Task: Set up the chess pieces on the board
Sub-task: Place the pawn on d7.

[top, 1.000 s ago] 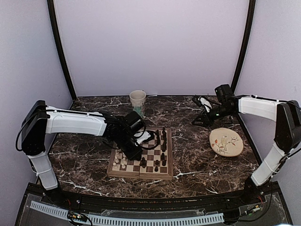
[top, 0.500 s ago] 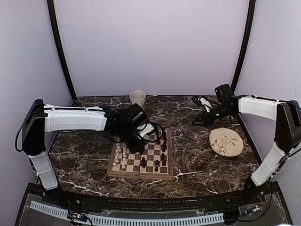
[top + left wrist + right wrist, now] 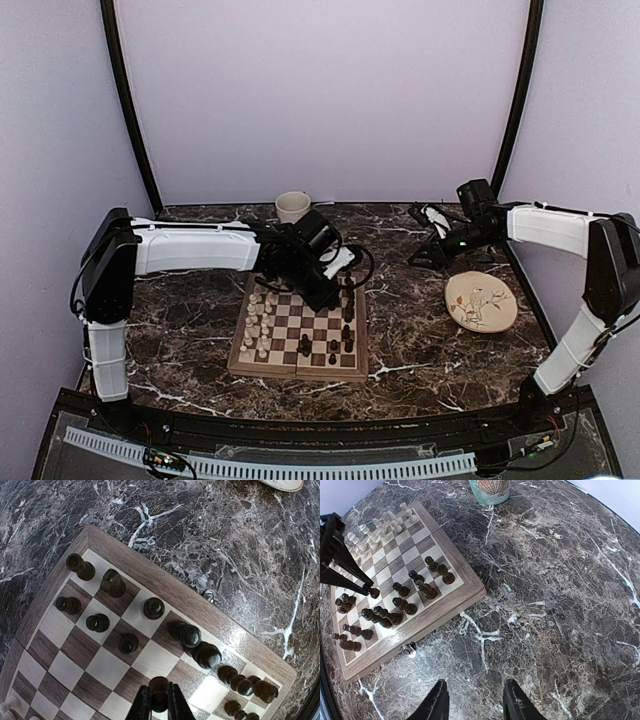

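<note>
Dark chess piece (image 3: pixel 159 692) is being pinched by the left gripper (image 3: pixel 160 707) over the board (image 3: pixel 145 572); best lowered straight, neighbours (image 3: pixel 189 634) being close. Right gripper (image 3: pixel 475 702) is being held spread.

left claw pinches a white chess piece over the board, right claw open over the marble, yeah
No: the chess piece in the left claw is dark, not white (left wrist view). It is over the board; the right claw is open over the marble.
</note>
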Controlling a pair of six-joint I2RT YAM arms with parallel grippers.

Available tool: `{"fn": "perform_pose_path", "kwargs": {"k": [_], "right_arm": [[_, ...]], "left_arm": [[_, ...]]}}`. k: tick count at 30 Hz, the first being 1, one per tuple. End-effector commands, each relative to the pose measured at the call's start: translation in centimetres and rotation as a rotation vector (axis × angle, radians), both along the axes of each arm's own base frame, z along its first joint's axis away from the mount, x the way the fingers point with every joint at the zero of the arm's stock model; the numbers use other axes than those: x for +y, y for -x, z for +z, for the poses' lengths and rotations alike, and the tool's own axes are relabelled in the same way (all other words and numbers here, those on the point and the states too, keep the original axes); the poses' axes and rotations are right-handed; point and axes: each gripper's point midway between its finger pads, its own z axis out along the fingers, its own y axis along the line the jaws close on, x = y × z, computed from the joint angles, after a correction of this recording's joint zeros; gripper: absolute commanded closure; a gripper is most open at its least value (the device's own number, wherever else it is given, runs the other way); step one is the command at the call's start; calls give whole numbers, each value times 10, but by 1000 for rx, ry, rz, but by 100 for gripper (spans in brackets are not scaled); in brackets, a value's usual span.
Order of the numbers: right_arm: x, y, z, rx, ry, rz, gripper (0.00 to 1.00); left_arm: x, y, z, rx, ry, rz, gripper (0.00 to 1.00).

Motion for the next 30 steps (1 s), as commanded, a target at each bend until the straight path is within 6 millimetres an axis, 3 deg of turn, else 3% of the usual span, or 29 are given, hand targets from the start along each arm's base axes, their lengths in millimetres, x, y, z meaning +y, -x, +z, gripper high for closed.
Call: {"fn": "perform_pose_path", "kwargs": {"k": [1, 23, 30], "right_arm": [[0, -4, 12, -39, -8, 7, 63], [0, -4, 9, -40, 0, 10, 63], [0, -4, 8, -37, 0, 13, 63]], "left_arm": [[-12, -9, 1, -31, 10, -8, 93], [-19, -10, -21, -3, -10, -22, 92], [-19, -7, -21, 16, -10, -23, 84]]}}
